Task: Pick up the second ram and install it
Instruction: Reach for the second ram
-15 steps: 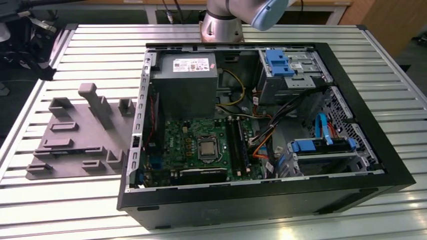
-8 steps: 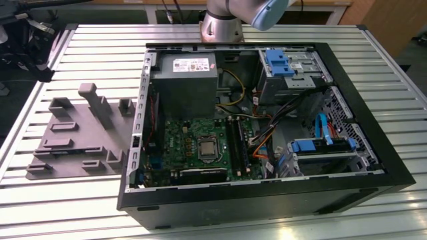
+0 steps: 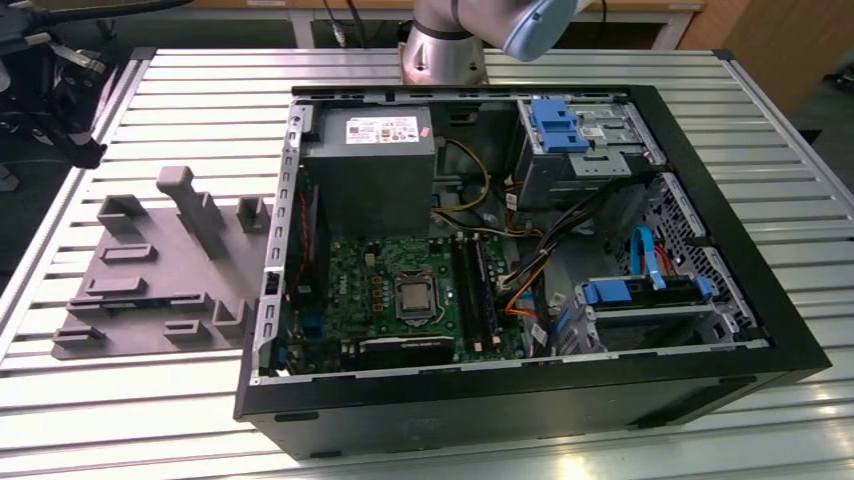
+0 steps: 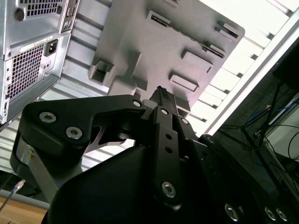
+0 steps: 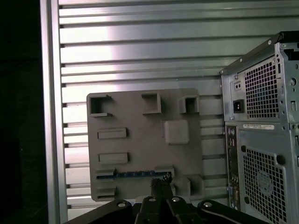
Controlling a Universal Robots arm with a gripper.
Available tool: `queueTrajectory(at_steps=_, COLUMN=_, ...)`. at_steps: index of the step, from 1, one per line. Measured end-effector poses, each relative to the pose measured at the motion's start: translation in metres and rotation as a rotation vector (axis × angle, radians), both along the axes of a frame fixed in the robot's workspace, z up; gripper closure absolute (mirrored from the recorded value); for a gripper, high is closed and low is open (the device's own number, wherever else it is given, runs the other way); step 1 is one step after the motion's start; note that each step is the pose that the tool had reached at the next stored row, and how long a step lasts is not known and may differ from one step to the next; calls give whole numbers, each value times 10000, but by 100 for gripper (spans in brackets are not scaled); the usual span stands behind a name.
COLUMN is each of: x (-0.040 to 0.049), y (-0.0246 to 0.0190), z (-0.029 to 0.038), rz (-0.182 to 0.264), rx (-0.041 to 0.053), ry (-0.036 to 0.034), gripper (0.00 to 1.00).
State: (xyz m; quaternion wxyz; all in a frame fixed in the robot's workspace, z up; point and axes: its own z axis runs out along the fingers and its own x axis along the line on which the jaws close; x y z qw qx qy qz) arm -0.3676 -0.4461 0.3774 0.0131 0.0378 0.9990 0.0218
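From my station I see the end effector (image 5: 161, 185) hanging over the grey tray (image 5: 140, 140), pointing down at it. In both wrist views its fingers look drawn together, and I see nothing gripped between them. The second ram (image 5: 135, 174) is a thin dark strip with a bluish edge, standing on its long edge in the tray's slotted holders. One of its ends sits just past the fingertips (image 5: 155, 186), and the rest of it runs away to one side of them. The tips hang clear above it. The tray's upright blocks and shallow pockets spread out beyond the end effector on the slatted metal counter (image 5: 140, 46). The open computer case (image 5: 261, 140) stands on that same counter beside the tray, off to the end effector's other side, with its rear panel of vents and sockets turned toward the wrist. In the exterior view the case (image 3: 534, 400) lies with its green motherboard (image 3: 387, 290) showing.
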Motion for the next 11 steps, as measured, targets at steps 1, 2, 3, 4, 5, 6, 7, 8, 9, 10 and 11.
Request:
queueTrajectory(at_steps=1, x=-4, y=-4, z=-3, rz=-1, rx=0, ry=0, gripper=89)
queueTrajectory(at_steps=2, x=-7, y=-7, z=-6, rz=-1, rx=0, ry=0, gripper=89)
queueTrajectory(at_steps=3, x=-10, y=-11, z=-9, rz=0, rx=0, ry=0, gripper=89)
queueTrajectory(at_steps=4, x=-13, y=-15, z=-12, rz=-1, rx=0, ry=0, gripper=89)
queueTrajectory(at_steps=5, x=-16, y=-19, z=-16, rz=-1, rx=0, ry=0, gripper=89)
queueTrajectory(at_steps=6, x=-19, y=-22, z=-18, rz=-1, rx=0, ry=0, gripper=89)
queueTrajectory(at_steps=7, x=-22, y=-26, z=-22, rz=0, rx=0, ry=0, gripper=89)
queueTrajectory(at_steps=8, x=-25, y=-29, z=-25, rz=0, rx=0, ry=0, gripper=89)
queueTrajectory(at_steps=9, x=-27, y=-32, z=-28, rz=0, rx=0, ry=0, gripper=89)
queueTrajectory(at_steps=10, x=-30, y=-35, z=-30, rz=0, rx=0, ry=0, gripper=89)
queueTrajectory(at_steps=11, x=-33, y=-39, z=-33, rz=0, rx=0, ry=0, gripper=89)
